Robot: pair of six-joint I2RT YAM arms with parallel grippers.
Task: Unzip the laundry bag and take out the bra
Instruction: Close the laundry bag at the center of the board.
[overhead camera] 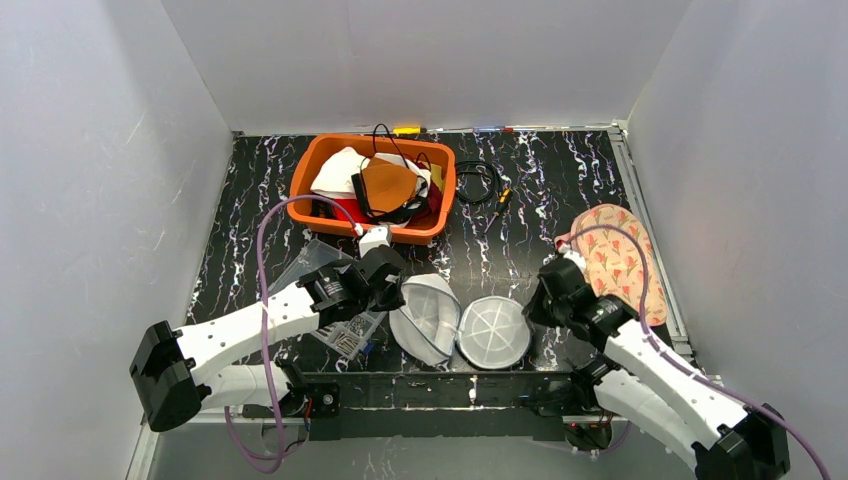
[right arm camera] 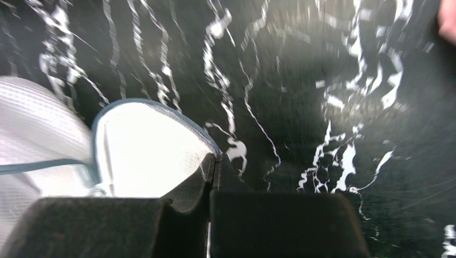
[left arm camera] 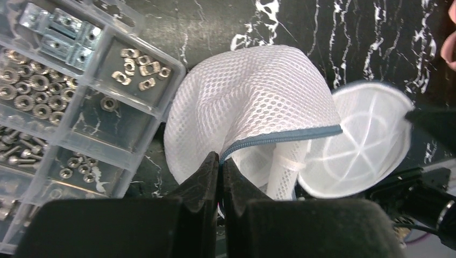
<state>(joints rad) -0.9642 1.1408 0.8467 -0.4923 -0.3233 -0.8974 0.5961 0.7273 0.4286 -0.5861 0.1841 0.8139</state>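
Found the laundry bag (overhead camera: 428,315) on the table (overhead camera: 560,185), between the left pincer (overhead camera: 393,288) and the right pincer (overhead camera: 536,302), touching both. Saw a parts box (overhead camera: 312,258) just left of the left pincer. Saw a basket (overhead camera: 301,190) of clothes behind the left pincer, a cable (overhead camera: 480,180) to its right. Found an oven mitt to the right of and behind the right pincer.

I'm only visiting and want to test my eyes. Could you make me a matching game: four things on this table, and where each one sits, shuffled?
Things:
1. orange basket
2. mesh bag
3. clear box of screws
4. oven mitt

Places:
A. right edge of the table
B. near edge, middle
C. far side, middle
D. just left of the mesh bag

Pairs: 1-C; 2-B; 3-D; 4-A
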